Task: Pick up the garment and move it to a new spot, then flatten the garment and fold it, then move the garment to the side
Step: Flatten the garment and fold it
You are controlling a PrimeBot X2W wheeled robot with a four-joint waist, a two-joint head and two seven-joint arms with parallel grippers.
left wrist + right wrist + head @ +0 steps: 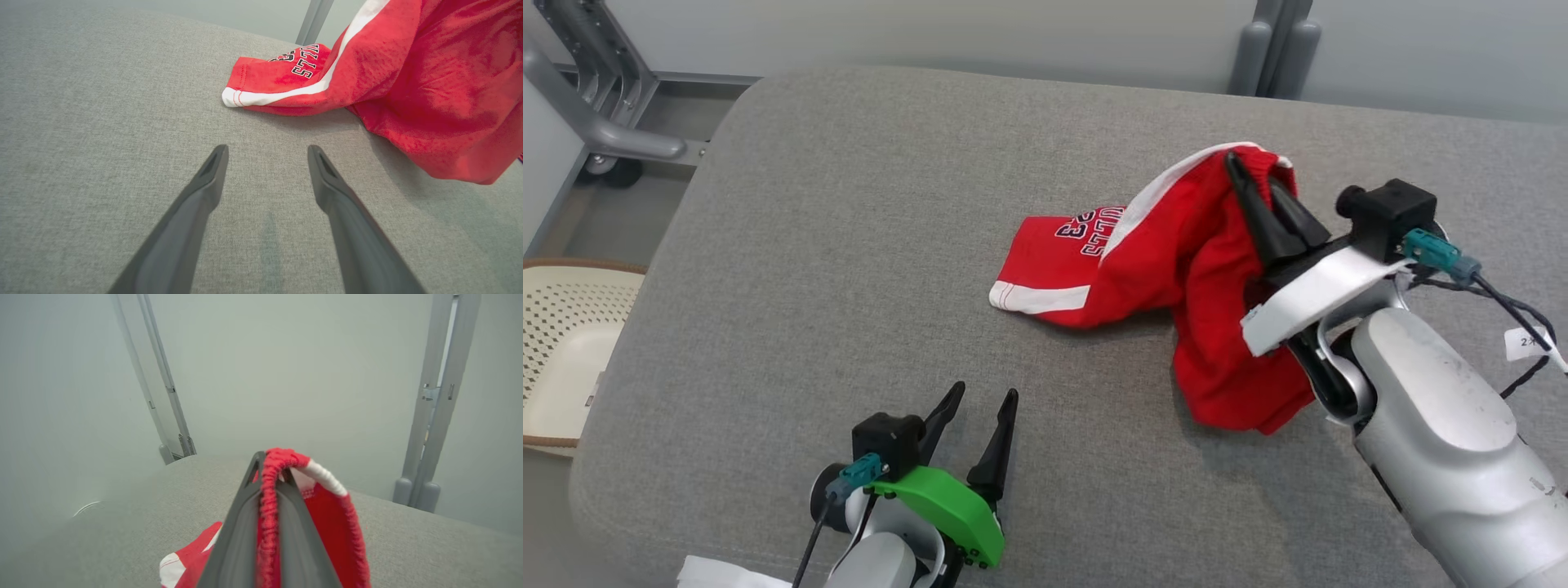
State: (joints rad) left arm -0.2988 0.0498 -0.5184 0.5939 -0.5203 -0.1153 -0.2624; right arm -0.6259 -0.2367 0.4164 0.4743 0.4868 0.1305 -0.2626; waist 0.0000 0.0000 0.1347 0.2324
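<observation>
Red garment was seen crumpled on the grey padded surface, at about 2 o'clock from centre in the head view. One leg hem was laid flat toward 9 o'clock, and the waistband was raised off the surface. Right gripper was clamped tight on the waistband, elastic pinched between its fingers. Left gripper was held spread wide at 6 o'clock, nothing gripped, well apart from the garment. A pale basket was noted at 9 o'clock.
</observation>
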